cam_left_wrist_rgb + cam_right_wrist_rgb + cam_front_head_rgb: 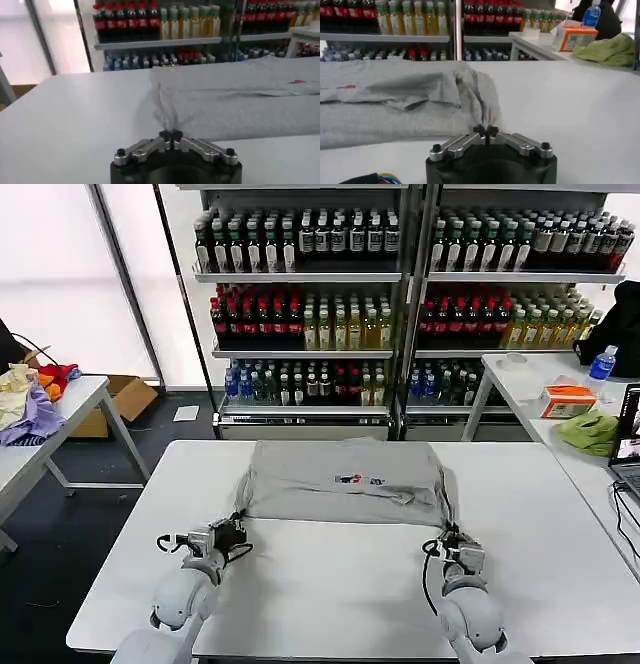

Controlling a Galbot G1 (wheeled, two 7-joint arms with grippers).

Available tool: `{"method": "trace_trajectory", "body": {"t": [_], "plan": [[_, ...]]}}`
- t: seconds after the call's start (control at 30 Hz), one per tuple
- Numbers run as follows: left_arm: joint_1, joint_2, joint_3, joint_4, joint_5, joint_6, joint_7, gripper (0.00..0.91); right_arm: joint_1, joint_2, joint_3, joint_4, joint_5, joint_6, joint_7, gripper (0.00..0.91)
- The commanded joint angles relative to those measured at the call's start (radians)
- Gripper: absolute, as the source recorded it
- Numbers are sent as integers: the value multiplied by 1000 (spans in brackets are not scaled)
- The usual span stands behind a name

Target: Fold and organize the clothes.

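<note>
A light grey T-shirt (340, 482) lies across the far half of the white table (330, 594), its small multicolour chest print (358, 480) facing up. My left gripper (238, 529) is shut on the shirt's near left corner, and the cloth (240, 105) is drawn to a point at the gripper's tips (170, 134). My right gripper (447, 540) is shut on the near right corner. In the right wrist view the shirt (395, 110) bunches into folds that run down to the right gripper (485, 131).
Shelves of bottles (400, 294) stand behind the table. A side table on the left holds lilac, yellow and red fabrics (30, 399). The right table carries a lime-green cloth (590, 430), an orange box (568, 400) and a bottle (601, 364). The table's near half is bare.
</note>
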Motion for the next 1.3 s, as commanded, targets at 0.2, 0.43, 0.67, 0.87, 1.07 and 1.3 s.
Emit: {"method": "trace_trajectory", "body": {"t": [0.2,0.43,0.67,0.87,1.07,1.3], "plan": [[120,84,-37,-299,-38,26,-15,0,-73,-10,13,253,-14,-23,27,0],[239,125,-78,-443,-88,54,-40,0,-148,-18,17,378,-25,-61,65,0],[440,164,-139,-603,-117,82,-66,0,-334,-34,0,494,-61,-69,75,0],[593,149,-170,-701,-121,94,-98,10,-466,-56,14,510,-50,-46,100,0],[719,134,-157,-723,-101,81,-138,10,-557,-79,47,510,-23,-24,137,0],[835,100,-149,-730,-40,46,-145,10,-650,-105,58,511,-35,1,159,0]]}}
